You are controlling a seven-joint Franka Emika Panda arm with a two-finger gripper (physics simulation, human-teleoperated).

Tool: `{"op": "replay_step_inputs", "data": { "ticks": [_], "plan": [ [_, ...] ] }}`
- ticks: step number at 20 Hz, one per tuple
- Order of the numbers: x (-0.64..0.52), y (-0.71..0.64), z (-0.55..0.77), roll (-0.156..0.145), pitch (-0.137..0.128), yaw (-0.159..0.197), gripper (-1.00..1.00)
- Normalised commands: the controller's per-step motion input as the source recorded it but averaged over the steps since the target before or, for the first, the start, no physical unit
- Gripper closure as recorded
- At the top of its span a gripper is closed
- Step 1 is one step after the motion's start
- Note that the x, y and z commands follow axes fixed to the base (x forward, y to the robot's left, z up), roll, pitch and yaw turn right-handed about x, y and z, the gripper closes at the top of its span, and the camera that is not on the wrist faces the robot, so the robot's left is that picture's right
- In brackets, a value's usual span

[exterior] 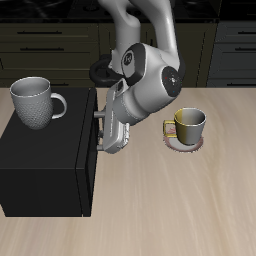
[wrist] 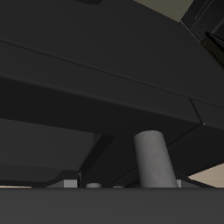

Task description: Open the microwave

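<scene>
Even, soft overhead light — faint shadows, no glare — wrist view dim, both renders slightly coarse.

Matte black microwave [exterior: 45, 160], grey handle [wrist: 154, 160]

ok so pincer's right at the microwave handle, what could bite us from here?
1. The pincer is visible at the microwave handle in the exterior view, and the wrist view shows the grey handle close ahead, with no fingers visible. The grip cannot be confirmed, so a pull may slip off.
2. A grey mug stands on top of the microwave. A hard tug might shake the box and shift it.
3. The yellow mug sits near the arm, so a wide swing could clip it.
</scene>
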Motion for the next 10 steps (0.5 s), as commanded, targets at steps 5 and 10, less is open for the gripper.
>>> {"op": "replay_step_inputs", "data": {
  "ticks": [5, 10],
  "plan": [
    [-0.14, -0.12, -0.01, -0.002, -0.004, -0.007, 1.00],
    [-0.14, -0.04, -0.01, -0.006, -0.004, 0.022, 1.00]
  ]
}}
